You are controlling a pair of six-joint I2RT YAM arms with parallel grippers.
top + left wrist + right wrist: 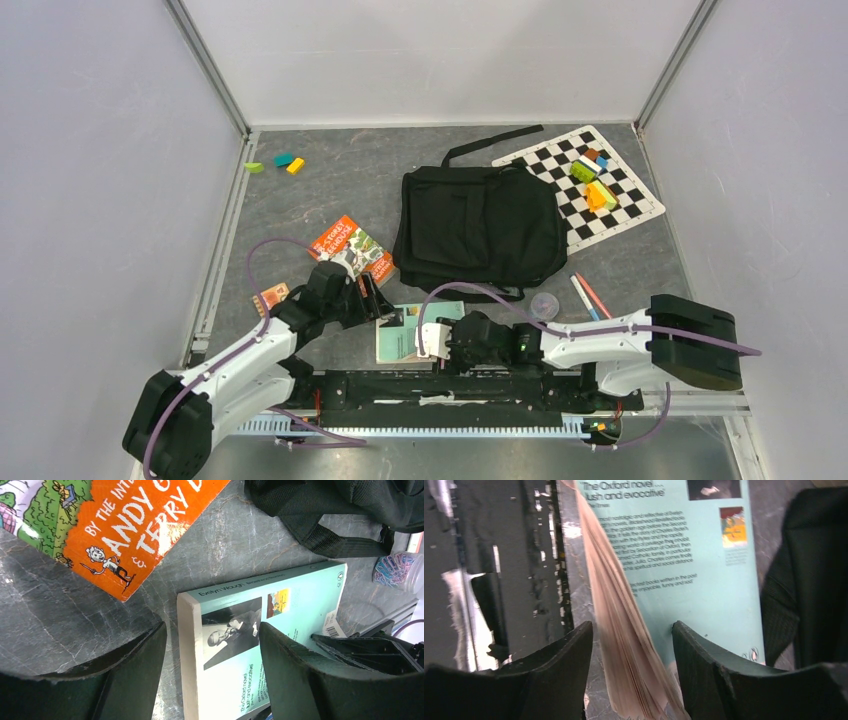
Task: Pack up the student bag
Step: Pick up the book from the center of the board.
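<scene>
The glossy teal paperback (300, 595) is lying half hidden under both arms. The left gripper (211, 630) is straddling its short left edge and the right gripper (631, 627) its fanned pages, jaws apart, perhaps not yet touching. The soft black bag (480, 225) is lying flat mid-table, beside the checkered mat (600, 225).

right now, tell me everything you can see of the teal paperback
The teal paperback lies closed, back cover up, on the grey table at its near edge. Its cover shows blurb text, a black-and-white photo and a barcode; the spine reads Evelyn Waugh. The left hand straddles its short left edge, the right hand its cream page edge, both open.
</scene>
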